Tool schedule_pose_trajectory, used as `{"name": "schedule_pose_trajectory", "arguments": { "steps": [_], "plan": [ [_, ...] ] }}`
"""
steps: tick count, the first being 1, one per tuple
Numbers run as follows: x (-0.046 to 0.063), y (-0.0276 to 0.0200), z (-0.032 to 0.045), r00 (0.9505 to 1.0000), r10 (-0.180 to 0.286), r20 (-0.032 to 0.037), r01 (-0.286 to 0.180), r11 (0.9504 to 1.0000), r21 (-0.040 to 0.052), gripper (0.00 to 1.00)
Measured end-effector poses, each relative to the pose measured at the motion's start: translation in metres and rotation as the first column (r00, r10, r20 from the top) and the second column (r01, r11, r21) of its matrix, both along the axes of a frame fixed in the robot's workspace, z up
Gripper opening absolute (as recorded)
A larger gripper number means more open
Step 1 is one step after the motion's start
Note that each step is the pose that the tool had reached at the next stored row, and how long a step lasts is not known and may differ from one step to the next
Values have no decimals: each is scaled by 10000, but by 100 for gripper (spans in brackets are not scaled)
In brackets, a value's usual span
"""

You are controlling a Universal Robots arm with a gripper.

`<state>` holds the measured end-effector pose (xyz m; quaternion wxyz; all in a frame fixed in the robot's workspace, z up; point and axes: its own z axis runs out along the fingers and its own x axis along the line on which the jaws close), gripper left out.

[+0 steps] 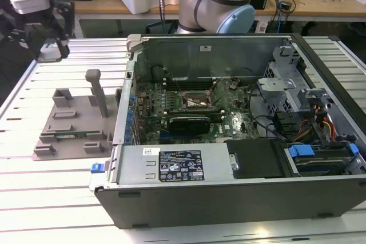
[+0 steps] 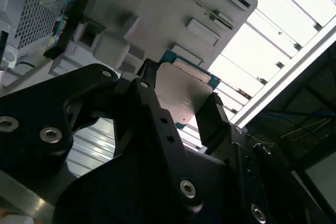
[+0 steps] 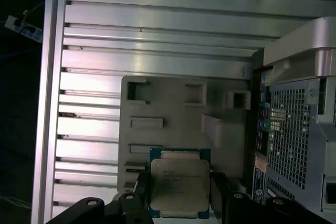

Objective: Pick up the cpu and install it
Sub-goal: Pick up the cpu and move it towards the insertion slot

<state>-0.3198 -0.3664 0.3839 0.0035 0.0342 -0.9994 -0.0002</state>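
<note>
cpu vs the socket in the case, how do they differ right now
Place: the cpu is clamped in the gripper over the grey tray, outside the case; the socket sits fixed inside the case.
Look: the cpu has a plain silvery top with a green edge; the socket shows as a dark frame.
Both are square.

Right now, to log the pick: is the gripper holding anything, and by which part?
The gripper holds the cpu, its fingers pinching two opposite side edges.
</note>
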Motion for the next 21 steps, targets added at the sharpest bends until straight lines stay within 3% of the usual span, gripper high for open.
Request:
{"name": "schedule_pose_trajectory", "arguments": {
  "steps": [5, 11, 21],
  "plan": [
    [265, 0, -1, 10000, 0, -5, 0, 10000, 1, 55],
    [672, 0, 0, 10000, -1, -7, 1, 10000, 0, 55],
    [1172, 2, -9, 10000, 2, -17, -2, 10000, 0, 55]
  ]
}}
